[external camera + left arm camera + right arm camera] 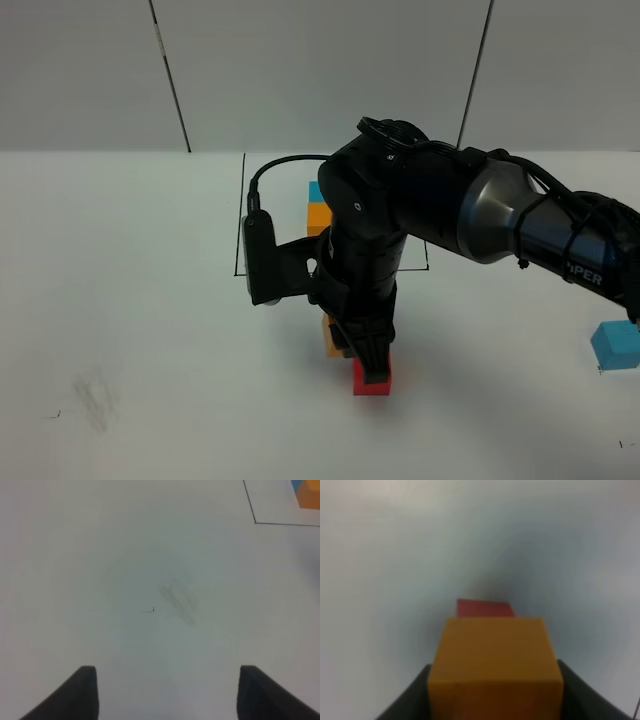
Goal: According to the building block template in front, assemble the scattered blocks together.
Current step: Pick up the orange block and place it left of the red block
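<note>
One matte orange cube is clamped in my right gripper beside the red cube. The light blue cube lies apart, unjoined.

Orange cube, red cube and light blue cube; white table.

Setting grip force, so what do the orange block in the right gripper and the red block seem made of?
Orange block: matte, evenly coloured, crisp-edged, no glare; maybe painted wood or hard plastic. Red block: same matte look, likely alike.
</note>
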Controlling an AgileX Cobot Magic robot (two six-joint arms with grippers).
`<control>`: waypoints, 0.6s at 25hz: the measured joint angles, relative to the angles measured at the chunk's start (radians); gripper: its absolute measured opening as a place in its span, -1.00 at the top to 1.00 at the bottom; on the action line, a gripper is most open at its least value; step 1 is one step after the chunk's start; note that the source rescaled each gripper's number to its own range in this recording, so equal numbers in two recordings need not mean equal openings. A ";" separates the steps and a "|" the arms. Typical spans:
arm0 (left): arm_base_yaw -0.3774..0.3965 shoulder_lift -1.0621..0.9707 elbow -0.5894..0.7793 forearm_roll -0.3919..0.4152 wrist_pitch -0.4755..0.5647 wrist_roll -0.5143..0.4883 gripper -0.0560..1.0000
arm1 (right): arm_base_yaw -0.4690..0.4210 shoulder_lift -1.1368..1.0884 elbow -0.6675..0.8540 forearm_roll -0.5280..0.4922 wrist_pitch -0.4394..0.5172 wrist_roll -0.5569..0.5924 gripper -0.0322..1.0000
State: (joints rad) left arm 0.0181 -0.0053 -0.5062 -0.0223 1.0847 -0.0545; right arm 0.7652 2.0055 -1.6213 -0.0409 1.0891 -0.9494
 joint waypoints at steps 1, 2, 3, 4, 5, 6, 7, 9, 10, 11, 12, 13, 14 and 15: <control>0.000 0.000 0.000 0.000 0.000 0.000 0.29 | 0.005 0.000 -0.001 -0.001 -0.023 -0.029 0.54; 0.000 0.000 0.000 0.000 0.000 0.000 0.29 | 0.007 0.002 -0.002 -0.001 -0.042 -0.051 0.54; 0.000 0.000 0.000 0.000 0.000 0.000 0.29 | 0.009 0.005 -0.003 -0.001 -0.065 -0.070 0.54; 0.000 0.000 0.000 0.000 0.000 0.000 0.29 | 0.010 0.013 -0.004 -0.001 -0.084 -0.085 0.54; 0.000 0.000 0.000 0.000 0.000 0.000 0.29 | 0.011 0.023 -0.007 -0.001 -0.088 -0.092 0.54; 0.000 0.000 0.000 0.000 0.000 0.000 0.29 | 0.011 0.040 -0.011 -0.003 -0.088 -0.095 0.54; 0.000 0.000 0.000 0.000 0.000 0.000 0.29 | 0.011 0.060 -0.015 -0.006 -0.084 -0.096 0.54; 0.000 0.000 0.000 0.000 0.000 0.000 0.29 | 0.010 0.099 -0.038 -0.021 -0.074 -0.092 0.54; 0.000 0.000 0.000 0.000 0.000 0.000 0.29 | 0.010 0.119 -0.057 -0.024 -0.068 -0.085 0.54; 0.000 0.000 0.000 0.000 0.000 0.000 0.29 | 0.009 0.138 -0.076 -0.024 -0.061 -0.074 0.54; 0.000 0.000 0.000 0.000 0.000 0.000 0.29 | 0.009 0.155 -0.101 -0.025 -0.055 -0.056 0.54; 0.000 0.000 0.000 0.000 0.000 0.000 0.29 | 0.009 0.169 -0.126 -0.025 -0.045 -0.039 0.54; 0.000 0.000 0.000 0.000 0.000 0.000 0.29 | 0.009 0.185 -0.145 -0.025 -0.031 -0.017 0.54; 0.000 0.000 0.000 0.000 0.000 0.000 0.29 | 0.009 0.198 -0.164 -0.025 -0.016 0.003 0.54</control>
State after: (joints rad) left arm 0.0181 -0.0053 -0.5062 -0.0223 1.0847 -0.0545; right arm 0.7746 2.2036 -1.7854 -0.0663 1.0730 -0.9461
